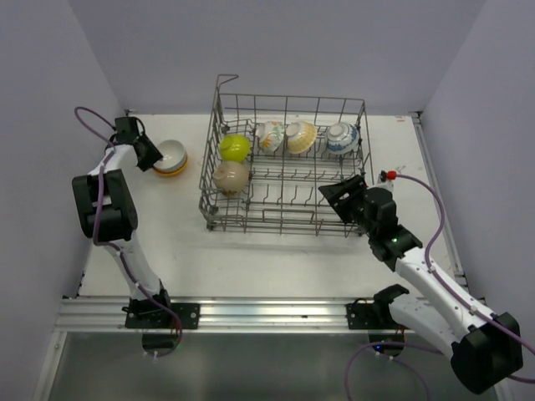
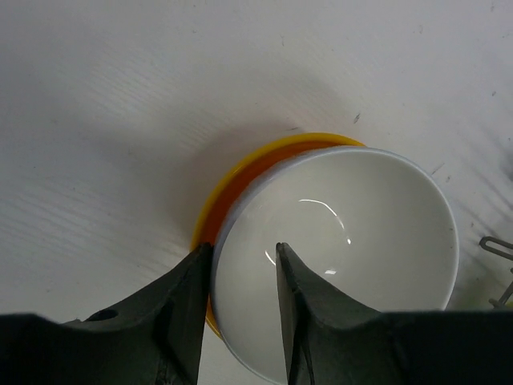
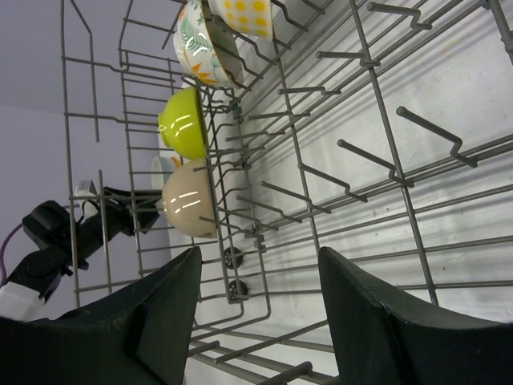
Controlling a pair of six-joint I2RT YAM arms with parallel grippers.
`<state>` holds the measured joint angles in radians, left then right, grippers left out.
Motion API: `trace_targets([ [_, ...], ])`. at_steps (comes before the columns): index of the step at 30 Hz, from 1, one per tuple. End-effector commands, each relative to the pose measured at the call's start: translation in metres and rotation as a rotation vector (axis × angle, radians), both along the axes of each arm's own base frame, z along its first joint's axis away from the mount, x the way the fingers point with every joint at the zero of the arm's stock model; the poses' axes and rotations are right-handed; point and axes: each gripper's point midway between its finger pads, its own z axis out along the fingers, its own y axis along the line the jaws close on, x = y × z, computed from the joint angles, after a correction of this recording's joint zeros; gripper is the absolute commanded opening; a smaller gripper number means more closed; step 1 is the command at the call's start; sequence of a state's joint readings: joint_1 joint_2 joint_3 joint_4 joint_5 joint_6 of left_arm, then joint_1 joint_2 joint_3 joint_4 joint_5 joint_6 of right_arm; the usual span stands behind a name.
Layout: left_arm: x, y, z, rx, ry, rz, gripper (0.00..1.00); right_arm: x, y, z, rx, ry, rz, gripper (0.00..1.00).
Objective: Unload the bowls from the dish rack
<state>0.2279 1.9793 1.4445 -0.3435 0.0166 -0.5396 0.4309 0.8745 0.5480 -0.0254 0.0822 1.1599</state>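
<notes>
A plain white bowl [image 2: 353, 233] sits nested in an orange-yellow bowl [image 2: 240, 172] on the table, left of the dish rack [image 1: 288, 228]. My left gripper [image 2: 244, 257] straddles the white bowl's near rim, one finger outside and one inside, with a gap wider than the rim, so it is open. In the top view this stack [image 1: 171, 156] lies beside the left gripper [image 1: 155, 157]. The rack holds a lime-yellow bowl [image 1: 235, 148], a beige bowl [image 1: 231, 177], a floral bowl, a yellow-dotted bowl and a blue-patterned bowl [image 1: 342, 138]. My right gripper [image 1: 341, 196] hangs open and empty at the rack's right front.
Rows of upright tines [image 3: 377, 128] fill the rack floor under the right gripper [image 3: 260, 257]. A raised wire loop [image 1: 224, 81] stands at the rack's back left corner. White walls close in the table on the left, right and back.
</notes>
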Motion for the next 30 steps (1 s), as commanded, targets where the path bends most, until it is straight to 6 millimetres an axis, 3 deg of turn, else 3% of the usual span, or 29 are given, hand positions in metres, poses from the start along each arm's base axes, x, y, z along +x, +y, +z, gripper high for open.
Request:
trace_targets([
  [1, 0.008, 0.005, 0.032, 0.023, -0.095, 0.004, 0.42, -0.012, -0.002, -0.026, -0.022, 0.075, 0.016, 0.65],
  [11, 0.006, 0.002, 0.083, 0.041, -0.204, -0.003, 0.48, -0.017, -0.002, -0.023, -0.001, 0.07, 0.018, 0.65],
  [19, -0.008, 0.001, 0.084, 0.056, -0.197, 0.01, 0.7, -0.016, -0.002, -0.012, -0.007, 0.06, 0.027, 0.65],
  [25, -0.02, -0.012, 0.147, 0.043, -0.376, -0.02, 0.81, -0.012, -0.002, 0.007, -0.051, 0.033, 0.036, 0.65],
  [26, -0.025, -0.02, 0.169, 0.038, -0.431, -0.05, 0.82, -0.009, -0.002, 0.016, -0.061, 0.013, 0.042, 0.65],
  [28, -0.035, -0.029, 0.181, 0.043, -0.462, -0.071, 0.83, -0.008, -0.003, 0.023, -0.083, 0.005, 0.043, 0.66],
  [30, -0.047, -0.055, 0.205, 0.071, -0.533, -0.141, 0.84, -0.004, -0.004, 0.038, -0.104, -0.026, 0.043, 0.68],
])
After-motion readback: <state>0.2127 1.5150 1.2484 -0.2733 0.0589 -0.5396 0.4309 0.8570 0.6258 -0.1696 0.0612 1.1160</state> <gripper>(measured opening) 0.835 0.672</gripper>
